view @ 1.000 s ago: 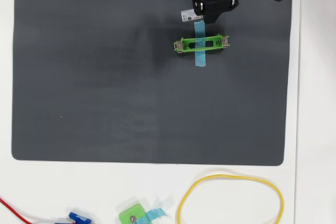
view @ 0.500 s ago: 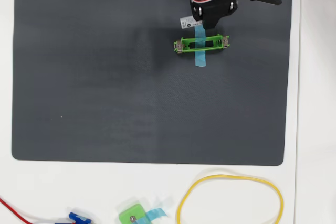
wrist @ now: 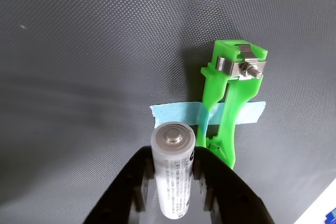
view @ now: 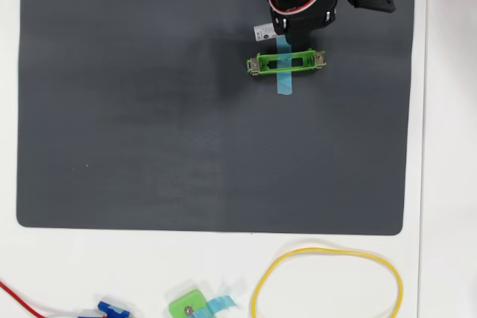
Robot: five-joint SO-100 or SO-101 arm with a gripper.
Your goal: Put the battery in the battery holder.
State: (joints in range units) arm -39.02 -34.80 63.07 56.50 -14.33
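Fingers (wrist: 173, 182) of the black gripper are clenched on the battery (wrist: 173, 174), one on each side of the silver-white cylinder, whose nubbed metal end faces the wrist camera and whose side carries small dark print. In the wrist view the battery holder (wrist: 231, 103) lies just to the right of the battery, a narrow bright green frame seen end-on, with a metal contact and screw at its far end. A light blue tape strip (wrist: 173, 113) crosses the holder and lies flat on the dark grey mat (wrist: 79, 77).

From overhead, the gripper (view: 287, 24) sits near the top edge of the mat (view: 149, 147), with the arm's black body above it. Only the battery's left end (view: 262, 32) pokes out from under the gripper, just above the holder (view: 262, 63) and apart from it. The holder lies lengthwise left to right, the tape (view: 284, 86) running across its middle.

Below the mat, on the white surface (view: 447, 184), lie a yellow cable loop (view: 328, 252), a smaller squarish green piece (view: 186, 307) with blue tape, a blue connector (view: 113, 308) and a red wire (view: 22, 301).
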